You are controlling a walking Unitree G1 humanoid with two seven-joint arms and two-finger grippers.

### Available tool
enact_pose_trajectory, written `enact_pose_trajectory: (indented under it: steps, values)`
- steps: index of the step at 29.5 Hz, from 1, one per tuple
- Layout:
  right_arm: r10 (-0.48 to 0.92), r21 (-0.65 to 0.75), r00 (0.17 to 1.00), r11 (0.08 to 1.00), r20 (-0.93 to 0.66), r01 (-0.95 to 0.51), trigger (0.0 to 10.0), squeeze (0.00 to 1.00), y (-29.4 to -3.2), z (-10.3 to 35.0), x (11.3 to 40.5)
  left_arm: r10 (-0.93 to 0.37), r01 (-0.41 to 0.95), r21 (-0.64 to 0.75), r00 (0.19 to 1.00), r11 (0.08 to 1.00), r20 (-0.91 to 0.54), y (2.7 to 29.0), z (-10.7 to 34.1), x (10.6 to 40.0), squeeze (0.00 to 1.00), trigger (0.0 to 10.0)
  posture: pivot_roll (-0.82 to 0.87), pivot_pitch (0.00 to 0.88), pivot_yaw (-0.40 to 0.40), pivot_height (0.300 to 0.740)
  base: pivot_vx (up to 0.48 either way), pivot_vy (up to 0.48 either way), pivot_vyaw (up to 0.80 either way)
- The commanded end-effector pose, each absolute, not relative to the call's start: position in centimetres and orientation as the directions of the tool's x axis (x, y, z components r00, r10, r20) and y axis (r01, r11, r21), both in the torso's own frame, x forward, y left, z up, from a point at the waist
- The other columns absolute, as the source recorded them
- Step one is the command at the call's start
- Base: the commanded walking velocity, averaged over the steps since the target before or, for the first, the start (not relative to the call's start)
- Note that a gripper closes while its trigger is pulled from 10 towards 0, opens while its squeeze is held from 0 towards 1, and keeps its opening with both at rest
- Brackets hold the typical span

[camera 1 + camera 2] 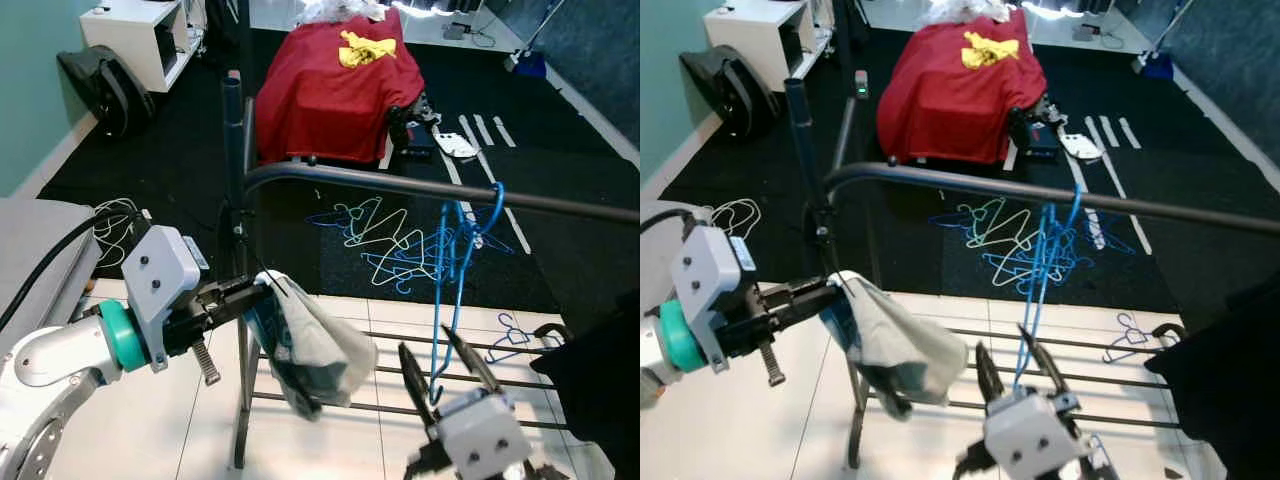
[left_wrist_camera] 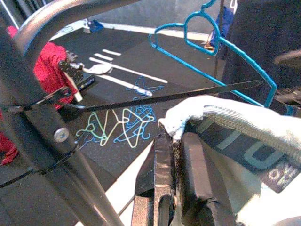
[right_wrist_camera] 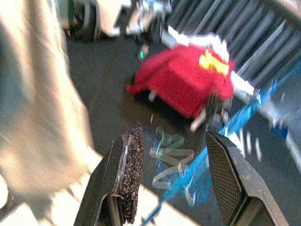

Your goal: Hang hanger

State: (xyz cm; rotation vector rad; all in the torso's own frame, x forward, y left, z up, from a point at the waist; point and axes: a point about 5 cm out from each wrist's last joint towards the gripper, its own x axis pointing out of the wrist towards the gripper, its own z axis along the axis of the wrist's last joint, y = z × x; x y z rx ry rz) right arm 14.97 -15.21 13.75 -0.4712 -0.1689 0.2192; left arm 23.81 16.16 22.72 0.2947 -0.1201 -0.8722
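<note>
Slippage looms: left gripper (image 1: 262, 290) pinches only the garment's (image 1: 315, 350) edge, while right gripper (image 1: 440, 368), fingers spread, flanks the blue hanger (image 1: 452, 285) ungripped on the rail (image 1: 420, 187).

Only scraps of lettering legible: pale block capitals on the dark band of the garment (image 2: 244, 141) pinched in the left gripper (image 2: 176, 155). Seen from the left wrist, something like "T" and "U", then perhaps "O" further along the band; cut off by folds, no whole word readable. Yellow cloth lying on the red cloth (image 1: 335, 75): no lettering to make out. No other labels, brands or numbers readable.
</note>
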Motion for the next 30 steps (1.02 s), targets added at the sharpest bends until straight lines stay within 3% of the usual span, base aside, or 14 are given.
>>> enact_pose_trajectory:
  steps: [1, 3, 6, 8, 12, 13, 16, 18, 19, 20, 21, 30]
  values:
    - [0.192, -0.432, 0.98, 0.89, 0.058, -0.148, 10.0, 0.0, -16.0, 12.8, 14.5, -0.775, 0.743, 0.295, 0.632, 0.6, -0.014, 16.0, 22.6, 24.0, 0.0, 10.0, -0.08, 0.07, 0.031, 0.74, 0.0, 0.0, 0.0]
    - [0.117, -0.4, 0.993, 0.911, 0.027, -0.097, 10.0, 0.0, -16.7, 12.1, 13.9, -0.777, 0.743, 0.292, 0.629, 0.602, -0.001, 15.5, 22.4, 24.6, 0.0, 10.0, -0.09, 0.071, 0.039, 0.74, 0.0, 0.0, 0.0]
    - [0.141, -0.433, 0.988, 0.896, 0.061, -0.101, 10.0, 0.0, -16.5, 12.6, 14.3, -0.78, 0.745, 0.289, 0.626, 0.601, 0.008, 15.3, 22.5, 24.8, 0.0, 10.0, -0.09, 0.07, 0.047, 0.74, 0.0, 0.0, 0.0]
    - [0.194, -0.497, 0.972, 0.861, 0.13, -0.105, 10.0, 0.0, -16.2, 13.9, 15.3, -0.784, 0.747, 0.285, 0.621, 0.601, 0.024, 15.0, 22.8, 25.0, 0.0, 10.0, -0.09, 0.067, 0.049, 0.74, 0.0, 0.0, 0.0]
    - [0.394, -0.59, 0.862, 0.794, 0.318, -0.146, 10.0, 0.0, -13.9, 19.0, 19.2, -0.793, 0.747, 0.294, 0.605, 0.596, 0.073, 13.7, 23.8, 25.9, 0.0, 10.0, -0.08, 0.057, 0.05, 0.74, 0.0, 0.0, 0.0]
    - [0.492, -0.611, 0.818, 0.757, 0.299, -0.232, 10.0, 0.0, -12.5, 19.3, 19.3, -0.793, 0.743, 0.31, 0.604, 0.594, 0.072, 13.6, 23.8, 26.2, 0.0, 10.0, -0.08, 0.055, 0.045, 0.74, 0.0, 0.0, 0.0]
    - [0.591, -0.625, 0.763, 0.706, 0.261, -0.333, 10.0, 0.0, -11.0, 19.3, 19.2, -0.792, 0.737, 0.328, 0.606, 0.591, 0.067, 13.4, 23.7, 26.6, 0.0, 10.0, -0.08, 0.054, 0.043, 0.74, 0.0, 0.0, 0.0]
    - [0.591, -0.625, 0.763, 0.706, 0.261, -0.333, 10.0, 0.0, -11.0, 19.3, 19.2, -0.792, 0.737, 0.328, 0.606, 0.591, 0.067, 13.4, 23.7, 26.6, 0.0, 10.0, -0.08, 0.054, 0.043, 0.74, 0.0, 0.0, 0.0]
    - [0.621, -0.619, 0.745, 0.69, 0.242, -0.374, 10.0, 0.31, -10.7, 19.0, 19.0, -0.79, 0.733, 0.336, 0.609, 0.592, 0.064, 13.4, 23.7, 26.8, 0.0, 10.0, -0.08, 0.053, 0.04, 0.74, 0.0, 0.0, 0.0]
    - [0.621, -0.619, 0.745, 0.69, 0.242, -0.374, 10.0, 0.31, -10.7, 19.0, 19.0, -0.79, 0.733, 0.336, 0.609, 0.592, 0.064, 13.4, 23.7, 26.8, 0.0, 10.0, -0.08, 0.053, 0.04, 0.74, 0.0, 0.0, 0.0]
    - [0.637, -0.61, 0.741, 0.679, 0.214, -0.408, 10.0, 1.0, -10.6, 18.4, 18.9, -0.781, 0.723, 0.336, 0.622, 0.604, 0.066, 13.5, 23.6, 26.9, 0.0, 10.0, -0.08, 0.05, 0.037, 0.74, 0.0, 0.0, 0.0]
    - [0.68, -0.624, 0.72, 0.625, 0.141, -0.469, 10.0, 1.0, -10.7, 17.5, 19.2, -0.656, 0.617, 0.272, 0.75, 0.739, 0.081, 14.1, 21.8, 28.5, 0.0, 10.0, -0.08, 0.042, 0.034, 0.74, 0.0, 0.0, 0.0]
